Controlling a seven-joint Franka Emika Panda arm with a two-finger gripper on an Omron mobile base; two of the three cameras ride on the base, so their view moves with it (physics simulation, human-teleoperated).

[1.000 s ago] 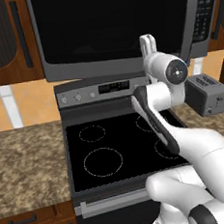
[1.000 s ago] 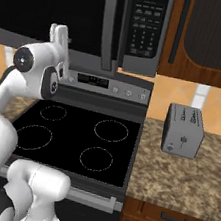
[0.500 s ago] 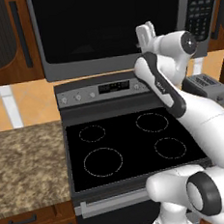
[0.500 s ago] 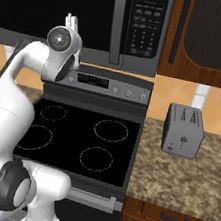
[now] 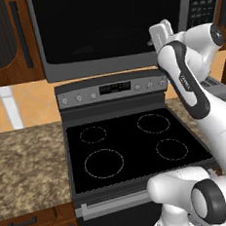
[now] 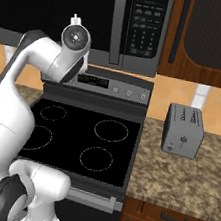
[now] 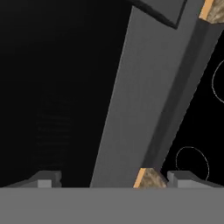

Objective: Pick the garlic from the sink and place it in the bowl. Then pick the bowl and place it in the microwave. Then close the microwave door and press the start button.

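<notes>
Kitchen, nearest first: granite counter (image 5: 27, 167), then black-topped stove (image 5: 128, 147) set into it, four burner rings bare. Above these, white arm raised, gripper (image 5: 161, 32) level with the lower right part of the microwave door (image 5: 111, 27). Farthest, the microwave (image 6: 73, 5) over the range; door apparently flush with the body, window black, contents not legible.

Fingertips (image 7: 48, 178) spread wide, nothing between them; close ahead, dark glass and the door's grey lower frame.

Judged step: press of the start button, hand not yet at the button panel (image 6: 146, 24).

Risks: vertical bar handle (image 6: 118, 22) stands between hand and panel, so a sideways sweep may catch it and pull the door open; with spread tips, a push may land on a neighbouring key or straddle the intended one.

View differences: left base view gives the hand against the full width of the door; right base view gives panel rows, handle and toaster (image 6: 183, 130) on the far counter; hand view alone gives the finger spacing.
</notes>
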